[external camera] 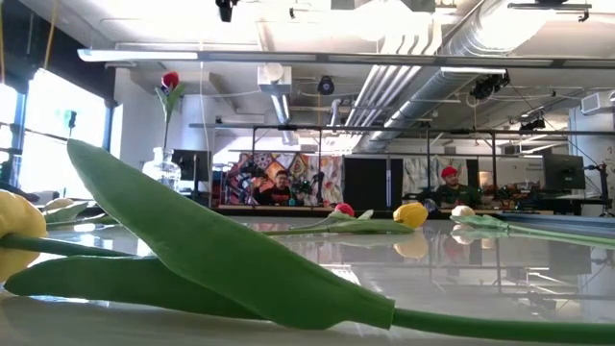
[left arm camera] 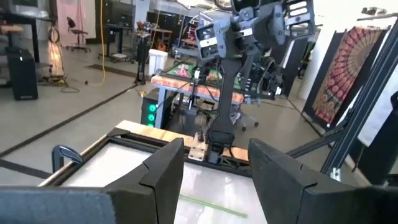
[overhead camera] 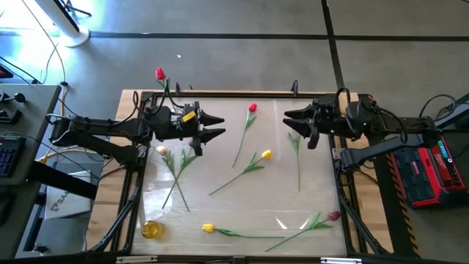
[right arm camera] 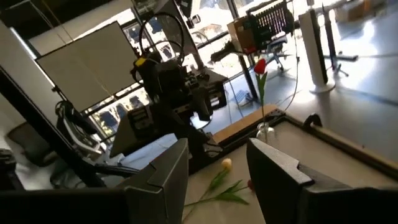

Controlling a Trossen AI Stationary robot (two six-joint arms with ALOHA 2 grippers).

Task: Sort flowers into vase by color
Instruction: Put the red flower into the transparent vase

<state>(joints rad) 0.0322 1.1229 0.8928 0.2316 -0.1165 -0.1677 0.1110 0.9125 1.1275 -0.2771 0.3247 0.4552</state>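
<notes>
Hard to read in the high view: the clear vase [overhead camera: 167, 94] at the far left corner of the worktop [overhead camera: 220, 213], nearly invisible except for the red tulip [overhead camera: 160, 74] standing in it; plainer in the low view, upright at far left. Partly hidden under the left gripper [overhead camera: 218, 125]: a cream tulip [overhead camera: 162, 150] and a dark maroon tulip [overhead camera: 192, 144], stems crossing just beside it. Low view largely blocked by a big green leaf [external camera: 221, 250] and the edge of a yellow head [external camera: 17, 223] close to the lens, cut off at the frame's left. Left gripper raised over the left side of the worktop, fingers part open, holding nothing. Right gripper [overhead camera: 292, 119] raised over the right side, fingers [right arm camera: 168, 171] likewise part open, empty. Loose on the worktop between and in front of the arms: a red tulip near the far middle [overhead camera: 252, 108], a yellow tulip at centre [overhead camera: 265, 155], a bare-looking green stem [overhead camera: 297, 158] below the right gripper with its head not discernible, a yellow tulip along the near edge [overhead camera: 208, 228], a maroon tulip at near right [overhead camera: 334, 216]. At the near left corner, a small yellow object [overhead camera: 151, 229], kind unclear. Beyond the worktop, a red case [overhead camera: 429, 172] at right and people seated far back in the room.
</notes>
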